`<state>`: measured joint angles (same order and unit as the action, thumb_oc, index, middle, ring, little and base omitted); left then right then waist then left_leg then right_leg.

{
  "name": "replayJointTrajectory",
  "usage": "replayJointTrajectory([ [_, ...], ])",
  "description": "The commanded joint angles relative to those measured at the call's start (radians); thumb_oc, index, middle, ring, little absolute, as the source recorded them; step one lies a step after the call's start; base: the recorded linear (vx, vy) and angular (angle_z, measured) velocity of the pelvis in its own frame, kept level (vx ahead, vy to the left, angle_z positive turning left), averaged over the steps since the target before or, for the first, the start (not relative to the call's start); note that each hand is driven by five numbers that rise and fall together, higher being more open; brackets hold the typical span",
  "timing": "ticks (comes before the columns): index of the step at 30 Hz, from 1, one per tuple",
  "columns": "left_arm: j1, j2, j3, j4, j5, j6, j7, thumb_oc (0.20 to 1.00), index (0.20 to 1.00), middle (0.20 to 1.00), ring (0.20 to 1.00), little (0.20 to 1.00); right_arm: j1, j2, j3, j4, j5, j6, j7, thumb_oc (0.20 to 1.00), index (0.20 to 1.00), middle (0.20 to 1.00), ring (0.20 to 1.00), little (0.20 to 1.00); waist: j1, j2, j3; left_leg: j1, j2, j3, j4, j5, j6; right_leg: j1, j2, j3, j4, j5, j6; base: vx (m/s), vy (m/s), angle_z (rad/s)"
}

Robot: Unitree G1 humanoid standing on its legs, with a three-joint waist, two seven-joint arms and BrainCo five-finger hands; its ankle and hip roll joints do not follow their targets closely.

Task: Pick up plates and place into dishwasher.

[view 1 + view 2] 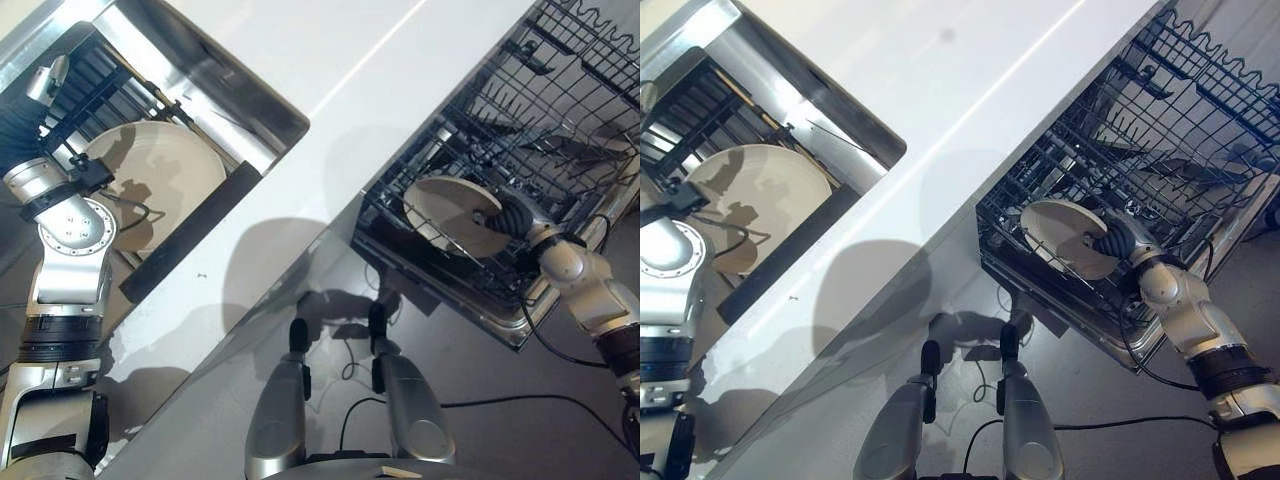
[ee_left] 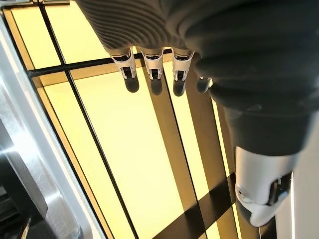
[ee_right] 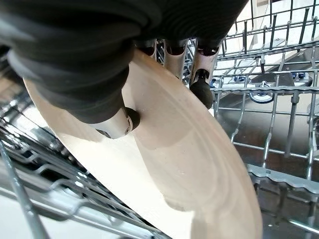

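White countertop (image 1: 330, 110) runs diagonally through both eye views, dividing a steel sink (image 1: 215, 75) on the robot's left from a pulled-out dishwasher rack (image 1: 1160, 140) on its right. Rack is dark wire, rows of upright tines, mostly bare apart from the one plate going in.

Second plate (image 1: 150, 175), pale and round, leans in the sink against a black drying rack (image 1: 100, 85), waiting its turn.

Plate in hand (image 1: 1065, 235): pale, round, held at the near corner of the dishwasher rack, tilted on edge, lower rim down among the wires. Cannot tell whether it is seated between tines or only resting on top of them.

Right hand (image 3: 119, 122) pinches the plate's rim, thumb on the near face, fingers (image 3: 202, 89) curled behind the far face.

Left hand (image 2: 152, 74) hangs over the sink area, fingers straight and relaxed, touching nothing.

Risks, as judged from here:
- Letting go before the rim sits in a tine slot: the plate would tip flat or slide across the wires.
- Grip is on the edge alone; a smooth plate could rotate in the pinch if it catches a tine on the way down.
- Fingers behind the plate sit close to the wires and could snag on withdrawal, dragging the plate back out.
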<state>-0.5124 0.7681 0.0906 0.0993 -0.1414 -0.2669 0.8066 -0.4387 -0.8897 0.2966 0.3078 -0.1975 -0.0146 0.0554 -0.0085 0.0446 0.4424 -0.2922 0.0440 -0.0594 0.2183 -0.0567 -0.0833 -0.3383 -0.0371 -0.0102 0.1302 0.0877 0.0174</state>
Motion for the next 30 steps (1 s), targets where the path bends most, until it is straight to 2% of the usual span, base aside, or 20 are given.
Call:
replayJointTrajectory([
  [1,-0.090,0.074,-0.015,-0.011,0.020,0.007,0.010,1.000,1.000,1.000,1.000,1.000,0.051,0.077,0.146,-0.064,0.018,-0.047,0.086,0.200,0.200,0.200,0.200,0.200,0.006,-0.002,-0.010,-0.075,-0.035,-0.031,-0.086,0.126,0.027,0.013,0.006,0.003,0.170,-0.197,0.006,0.00,0.000,0.00],
  [8,-0.102,0.087,-0.020,0.030,-0.016,0.020,-0.009,1.000,1.000,1.000,1.000,1.000,0.085,0.095,0.134,-0.077,0.009,-0.028,0.043,0.200,0.200,0.200,0.200,0.200,0.002,-0.004,-0.018,-0.060,-0.038,-0.032,-0.085,0.120,0.030,0.025,0.006,0.000,0.168,-0.196,0.008,0.00,0.000,0.01],
  [9,-0.099,0.086,-0.018,0.029,-0.016,0.022,-0.011,1.000,1.000,1.000,1.000,1.000,0.089,0.096,0.128,-0.076,0.007,-0.028,0.041,0.263,0.263,0.263,0.263,0.263,0.001,-0.005,-0.021,-0.057,-0.038,-0.032,-0.087,0.119,0.030,0.030,0.005,0.000,0.166,-0.196,0.008,0.00,0.005,0.06],
  [10,-0.093,0.088,-0.015,0.028,-0.019,0.019,-0.008,1.000,1.000,1.000,1.000,1.000,0.099,0.096,0.120,-0.077,0.007,-0.029,0.034,0.467,0.467,0.467,0.467,0.467,0.000,-0.005,-0.025,-0.052,-0.038,-0.031,-0.089,0.118,0.030,0.035,0.005,0.000,0.162,-0.196,0.009,0.01,0.004,0.05],
  [11,-0.089,0.088,-0.012,0.029,-0.019,0.016,-0.010,1.000,1.000,1.000,1.000,1.000,0.107,0.097,0.113,-0.076,0.006,-0.031,0.032,0.580,0.580,0.580,0.580,0.580,0.000,-0.006,-0.028,-0.048,-0.037,-0.030,-0.090,0.117,0.030,0.039,0.004,0.000,0.159,-0.195,0.009,0.00,0.000,0.00],
  [12,-0.085,0.085,-0.007,0.030,-0.018,0.015,-0.015,1.000,1.000,1.000,1.000,1.000,0.115,0.100,0.107,-0.075,0.005,-0.031,0.028,0.771,0.771,0.771,0.771,0.771,-0.001,-0.007,-0.033,-0.043,-0.037,-0.029,-0.092,0.116,0.030,0.045,0.004,-0.001,0.156,-0.196,0.009,0.00,0.000,0.00],
  [14,-0.079,0.083,-0.001,0.023,-0.019,0.026,-0.027,1.000,1.000,1.000,1.000,1.000,0.130,0.104,0.091,-0.073,0.008,-0.026,0.016,1.000,1.000,1.000,1.000,1.000,-0.002,-0.010,-0.041,-0.033,-0.037,-0.027,-0.096,0.114,0.031,0.055,0.002,-0.002,0.150,-0.195,0.011,0.00,0.000,0.00],
  [19,-0.038,0.078,0.020,0.028,0.014,0.017,-0.051,1.000,1.000,1.000,1.000,1.000,0.180,0.117,0.011,-0.073,0.076,-0.050,-0.050,1.000,1.000,1.000,1.000,1.000,-0.008,-0.016,-0.077,0.010,-0.033,-0.024,-0.109,0.106,0.030,0.097,0.000,-0.003,0.132,-0.195,0.014,0.07,0.001,0.01],
  [22,0.007,0.083,0.043,0.027,0.058,0.049,-0.074,1.000,1.000,1.000,1.000,1.000,0.213,0.116,-0.073,-0.102,0.105,-0.067,-0.100,1.000,1.000,1.000,1.000,1.000,-0.015,-0.016,-0.102,0.037,-0.030,-0.022,-0.119,0.100,0.030,0.122,-0.001,0.000,0.120,-0.194,0.017,0.10,0.032,0.01],
  [26,0.108,0.080,0.089,0.042,0.066,0.067,-0.122,1.000,1.000,1.000,1.000,1.000,0.274,0.110,-0.207,-0.200,0.119,-0.064,-0.106,1.000,1.000,1.000,1.000,1.000,-0.030,-0.013,-0.136,0.073,-0.027,-0.013,-0.123,0.089,0.030,0.152,-0.003,0.009,0.114,-0.198,0.021,0.12,0.085,-0.03],
  [30,0.186,0.057,0.125,0.028,0.070,0.079,-0.171,1.000,1.000,1.000,1.000,1.000,0.327,0.099,-0.284,-0.262,0.107,-0.071,-0.091,1.000,1.000,1.000,1.000,1.000,-0.036,-0.011,-0.164,0.110,-0.028,-0.006,-0.136,0.082,0.031,0.182,-0.007,0.013,0.102,-0.201,0.025,0.12,0.098,-0.03],
])
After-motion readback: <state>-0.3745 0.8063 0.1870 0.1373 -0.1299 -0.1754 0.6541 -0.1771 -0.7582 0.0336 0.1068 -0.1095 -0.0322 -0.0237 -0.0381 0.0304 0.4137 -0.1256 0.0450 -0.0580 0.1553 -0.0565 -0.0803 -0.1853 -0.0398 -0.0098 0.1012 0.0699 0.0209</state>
